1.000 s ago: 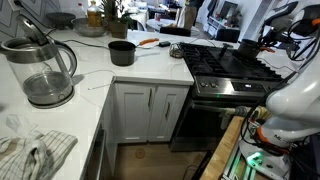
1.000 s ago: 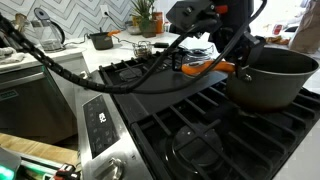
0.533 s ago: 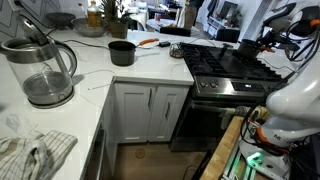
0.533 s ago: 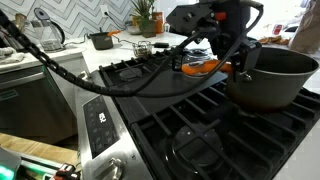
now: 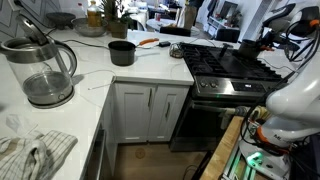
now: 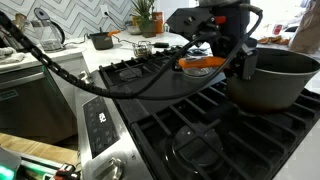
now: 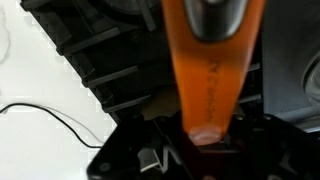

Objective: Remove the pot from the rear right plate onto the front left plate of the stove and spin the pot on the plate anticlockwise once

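The pot (image 6: 275, 80), wide and dark grey, sits on the grates at the rear of the stove (image 6: 190, 115). An orange handle (image 6: 200, 63) seems to stick out from its left side. In the wrist view this handle (image 7: 205, 70) runs from a grey body at the top down between the jaws. My gripper (image 6: 240, 66) hangs at the pot's left rim, and in the wrist view (image 7: 205, 140) it looks shut on the handle's end. The front left plate (image 6: 130, 70) is bare. In an exterior view the arm (image 5: 262, 42) hangs by the pot above the stove (image 5: 225, 65).
A small black saucepan (image 5: 121, 52) with an orange handle lies on the white counter left of the stove. A glass kettle (image 5: 40, 72) and a cloth (image 5: 35, 155) sit nearer. The near burner (image 6: 195, 140) is bare. Cables trail from the arm.
My gripper has come down a little at the pot's rim. The orange handle has barely moved. The pot has barely moved.
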`<action>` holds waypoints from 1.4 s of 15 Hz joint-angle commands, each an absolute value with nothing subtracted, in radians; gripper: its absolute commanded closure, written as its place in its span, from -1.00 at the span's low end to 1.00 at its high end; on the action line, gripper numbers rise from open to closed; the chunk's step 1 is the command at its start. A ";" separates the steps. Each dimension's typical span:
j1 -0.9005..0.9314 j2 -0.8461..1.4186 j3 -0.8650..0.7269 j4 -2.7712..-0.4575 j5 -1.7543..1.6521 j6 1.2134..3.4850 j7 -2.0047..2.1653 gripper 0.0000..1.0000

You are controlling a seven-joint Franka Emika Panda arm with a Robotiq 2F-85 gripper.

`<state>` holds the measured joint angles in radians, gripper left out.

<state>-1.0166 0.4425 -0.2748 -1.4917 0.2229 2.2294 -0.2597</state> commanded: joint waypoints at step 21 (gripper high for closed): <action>-1.009 0.311 -0.266 -1.594 0.216 2.396 -0.313 1.00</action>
<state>-1.0133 0.3970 -0.2720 -1.5166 0.2200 2.3138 -0.2829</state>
